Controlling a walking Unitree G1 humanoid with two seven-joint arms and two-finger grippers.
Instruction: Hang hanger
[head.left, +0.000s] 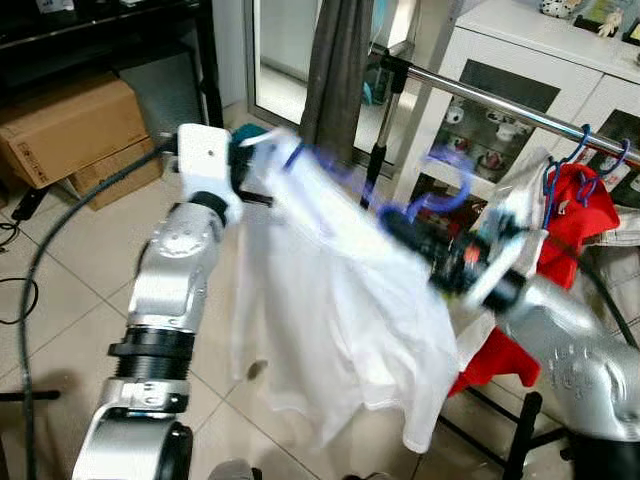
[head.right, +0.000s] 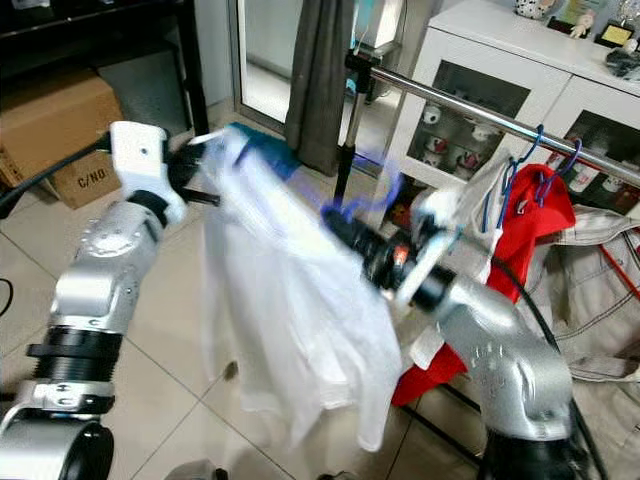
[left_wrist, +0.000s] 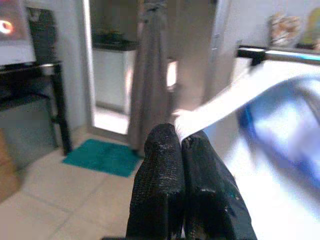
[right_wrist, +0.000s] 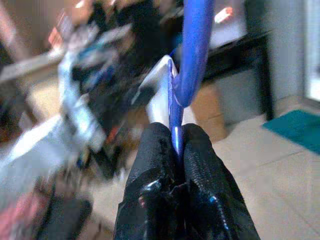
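Your right gripper (right_wrist: 175, 145): fingers clamped on the blue hanger (right_wrist: 192, 55), below its hook. Your left gripper (left_wrist: 181, 150): fingers pinched together on the white shirt (head.left: 340, 300) at its far shoulder. Shirt: hangs spread between both arms, blurred, in front of the clothes rail (head.left: 500, 105). Rail: carries a red garment (head.left: 575, 215) on blue hangers.

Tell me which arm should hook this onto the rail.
Right. Its claw pinches the blue plastic hanger beside the chrome metal rail; the left claw only holds the white shirt.
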